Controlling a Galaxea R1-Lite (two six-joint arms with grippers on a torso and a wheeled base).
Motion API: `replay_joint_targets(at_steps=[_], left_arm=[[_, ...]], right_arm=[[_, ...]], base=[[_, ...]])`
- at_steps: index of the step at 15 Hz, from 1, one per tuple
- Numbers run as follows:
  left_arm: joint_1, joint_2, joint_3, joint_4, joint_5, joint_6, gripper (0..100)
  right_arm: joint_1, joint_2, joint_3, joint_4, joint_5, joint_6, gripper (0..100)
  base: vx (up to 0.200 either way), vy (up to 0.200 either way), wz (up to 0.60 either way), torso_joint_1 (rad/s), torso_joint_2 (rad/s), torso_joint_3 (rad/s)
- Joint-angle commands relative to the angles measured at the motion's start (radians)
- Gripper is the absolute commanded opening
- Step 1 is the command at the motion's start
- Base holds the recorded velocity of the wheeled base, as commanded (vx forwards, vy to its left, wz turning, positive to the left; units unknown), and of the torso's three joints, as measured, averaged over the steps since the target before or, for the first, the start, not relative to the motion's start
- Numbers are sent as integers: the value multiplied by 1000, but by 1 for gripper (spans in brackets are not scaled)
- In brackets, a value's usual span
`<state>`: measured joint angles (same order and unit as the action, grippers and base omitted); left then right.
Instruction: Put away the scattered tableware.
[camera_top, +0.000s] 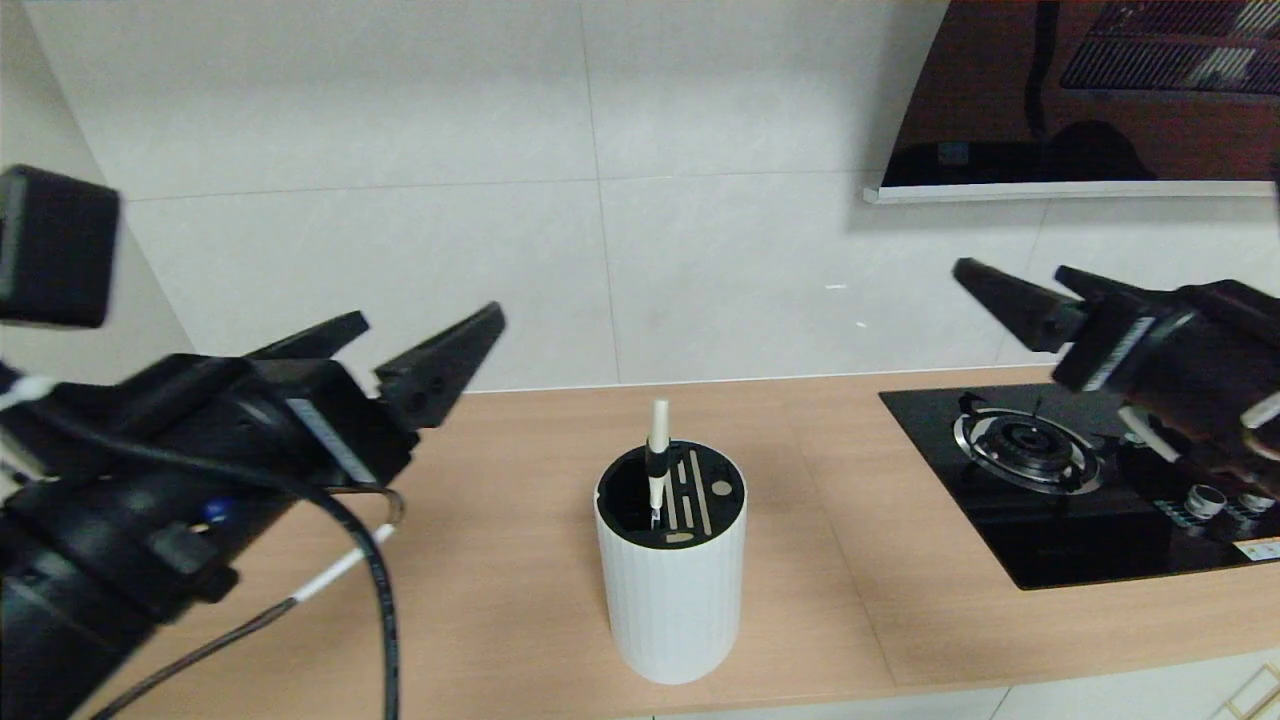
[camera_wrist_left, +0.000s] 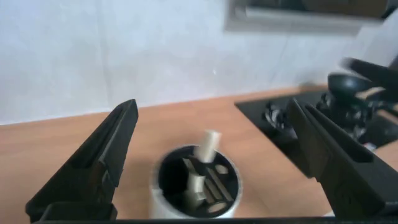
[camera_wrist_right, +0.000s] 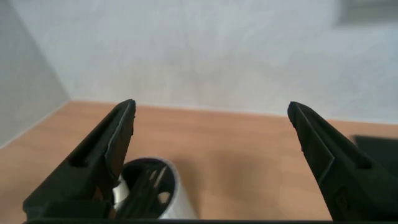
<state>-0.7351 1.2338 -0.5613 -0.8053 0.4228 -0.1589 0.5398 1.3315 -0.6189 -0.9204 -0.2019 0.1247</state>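
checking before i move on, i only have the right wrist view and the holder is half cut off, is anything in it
Observer: Yes. A white-handled utensil stands upright in the white holder, in its large open compartment.
Operator: ok where's the left gripper
Observer: The left gripper is raised above the counter, to the holder's left, jaws open and holding nothing.
Operator: and what's off to my right
Observer: A black gas hob is set into the counter there. The right gripper hangs open above its back edge.
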Motion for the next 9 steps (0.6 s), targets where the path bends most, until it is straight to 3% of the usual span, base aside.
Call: replay_joint_targets(at_steps=[1, 3, 5, 7, 9], left_arm=[[122, -333, 83, 164, -10, 4, 100], [229, -553, 83, 408, -12, 21, 100], [338, -752, 32, 666, -30, 22, 100], [425, -912, -25, 861, -94, 21, 100], [484, -1016, -68, 997, -113, 21, 100]], right_arm=[[-80, -314, 162, 20, 18, -40, 100], [-144, -508, 212, 126, 18, -91, 100], [-228, -749, 214, 371, 19, -140, 100], [-299, -974, 202, 611, 19, -158, 100], [-337, -1146, 174, 816, 12, -183, 100]], base=[[0, 0, 0, 0, 0, 0], [0, 0, 0, 0, 0, 0], [0, 0, 0, 0, 0, 0], [0, 0, 0, 0, 0, 0], [0, 0, 0, 0, 0, 0]])
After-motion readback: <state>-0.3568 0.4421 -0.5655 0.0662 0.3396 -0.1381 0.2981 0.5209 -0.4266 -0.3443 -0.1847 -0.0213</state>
